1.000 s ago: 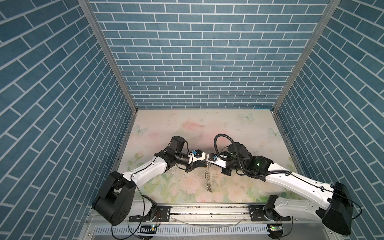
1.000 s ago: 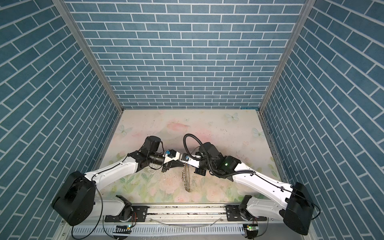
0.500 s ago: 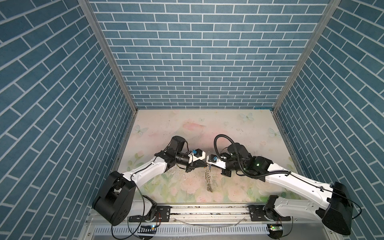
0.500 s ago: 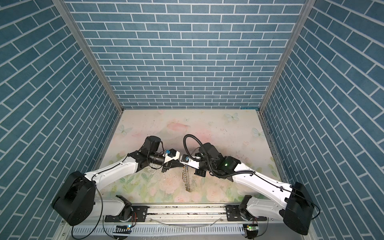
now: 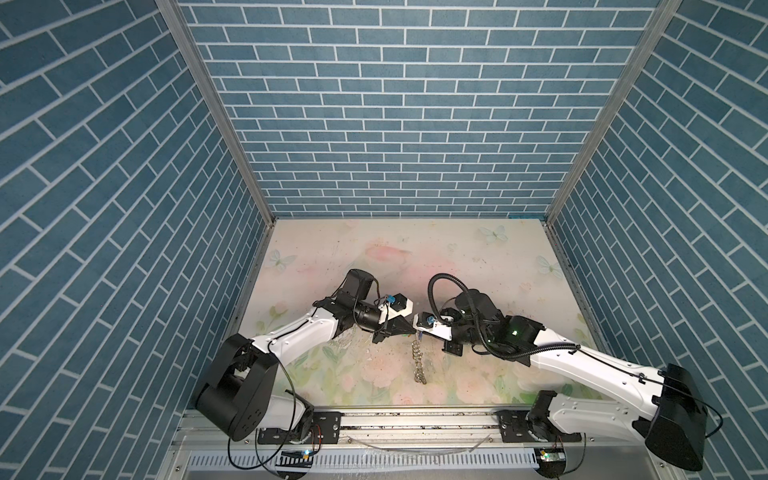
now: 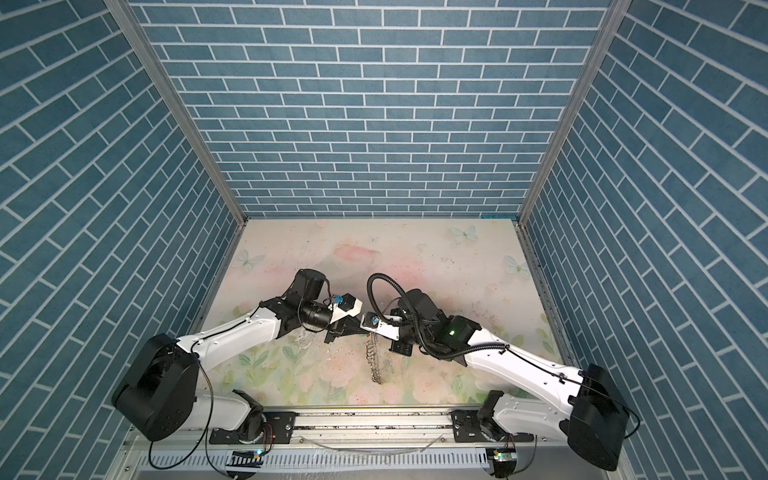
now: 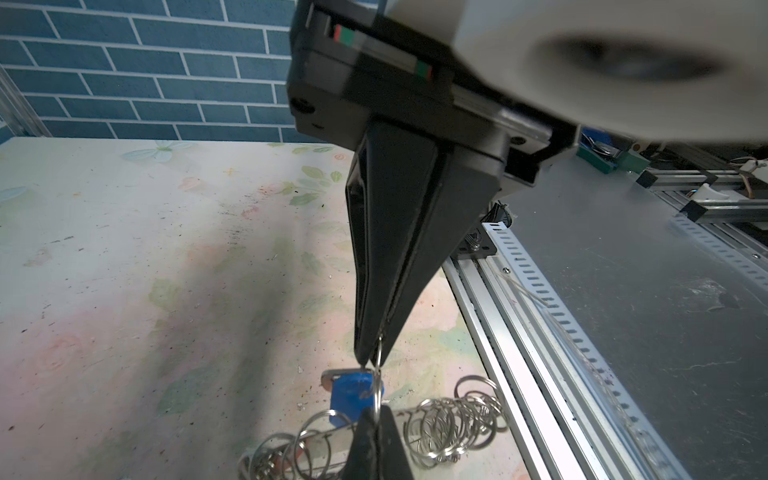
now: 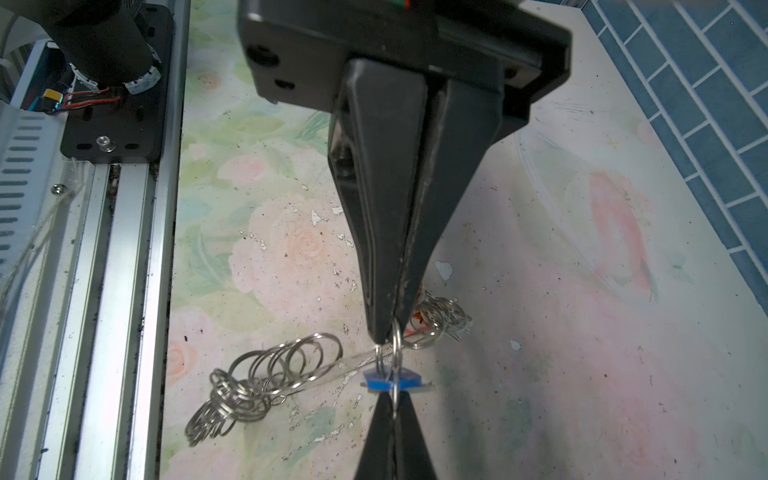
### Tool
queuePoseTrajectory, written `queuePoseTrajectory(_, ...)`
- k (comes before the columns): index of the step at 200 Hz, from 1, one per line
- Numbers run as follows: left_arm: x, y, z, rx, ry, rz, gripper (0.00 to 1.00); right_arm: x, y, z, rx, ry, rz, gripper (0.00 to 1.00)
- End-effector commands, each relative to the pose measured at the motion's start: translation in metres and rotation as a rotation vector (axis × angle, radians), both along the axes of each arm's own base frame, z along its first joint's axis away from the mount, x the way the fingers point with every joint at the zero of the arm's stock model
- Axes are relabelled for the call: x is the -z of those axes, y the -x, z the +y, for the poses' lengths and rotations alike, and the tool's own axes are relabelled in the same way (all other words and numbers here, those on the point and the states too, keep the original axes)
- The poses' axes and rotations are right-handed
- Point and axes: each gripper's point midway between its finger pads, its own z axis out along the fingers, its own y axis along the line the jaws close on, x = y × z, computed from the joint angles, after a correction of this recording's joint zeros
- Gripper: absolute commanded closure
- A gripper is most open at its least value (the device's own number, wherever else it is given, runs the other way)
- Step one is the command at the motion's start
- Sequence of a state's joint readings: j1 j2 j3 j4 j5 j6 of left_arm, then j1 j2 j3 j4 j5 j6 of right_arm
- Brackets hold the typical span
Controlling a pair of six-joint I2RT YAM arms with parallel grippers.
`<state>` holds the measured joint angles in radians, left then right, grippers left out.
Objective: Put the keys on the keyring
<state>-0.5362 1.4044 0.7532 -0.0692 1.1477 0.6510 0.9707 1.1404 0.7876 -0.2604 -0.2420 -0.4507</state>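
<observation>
My left gripper (image 7: 371,358) and right gripper (image 8: 388,335) meet tip to tip above the table's front middle, both shut. Each pinches an opposite side of one small split ring (image 7: 377,386) of the keyring. A blue-tagged key (image 8: 390,380) hangs at that ring between the two tips; in the left wrist view the blue-tagged key (image 7: 351,395) sits just behind the ring. The keyring (image 5: 419,361), a thin hoop strung with several silver split rings (image 8: 257,382), trails down from the tips toward the front; in a top view the keyring (image 6: 374,361) reads as a chain.
The floral table (image 5: 374,257) is walled by blue brick panels on three sides. An aluminium rail (image 5: 415,419) with both arm bases runs along the front edge, close to the hanging rings. A bunch of rings (image 8: 440,318) with something red lies beside the right fingers.
</observation>
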Motion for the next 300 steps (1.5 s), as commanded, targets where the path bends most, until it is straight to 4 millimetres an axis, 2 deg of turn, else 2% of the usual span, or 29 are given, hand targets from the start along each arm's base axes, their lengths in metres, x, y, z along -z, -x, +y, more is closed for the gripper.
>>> queuePoseTrajectory(1,-0.001,-0.007,-0.001,-0.007,-0.021,-0.004,1.00,-0.004,0.016,0.005,-0.087,-0.029,-0.014,1.00)
queuePoseTrajectory(66,0.012,0.002,-0.004,0.042,-0.096,0.053,1.00,-0.015,0.013,0.007,-0.092,-0.046,-0.046,1.00)
queuePoseTrajectory(124,0.015,0.006,-0.003,0.063,-0.108,0.054,1.00,-0.014,0.010,0.006,-0.090,-0.031,-0.066,1.00)
queuePoseTrajectory(193,0.018,0.020,-0.002,0.139,-0.126,0.032,1.00,-0.011,0.026,0.010,-0.280,0.018,-0.089,1.00)
queuePoseTrajectory(266,0.019,0.029,-0.003,0.193,-0.112,0.003,1.00,-0.017,0.024,0.018,-0.349,0.019,-0.100,1.00)
queuePoseTrajectory(300,0.021,0.029,-0.005,0.199,-0.123,0.024,1.00,-0.027,0.021,0.021,-0.336,-0.034,-0.147,1.00)
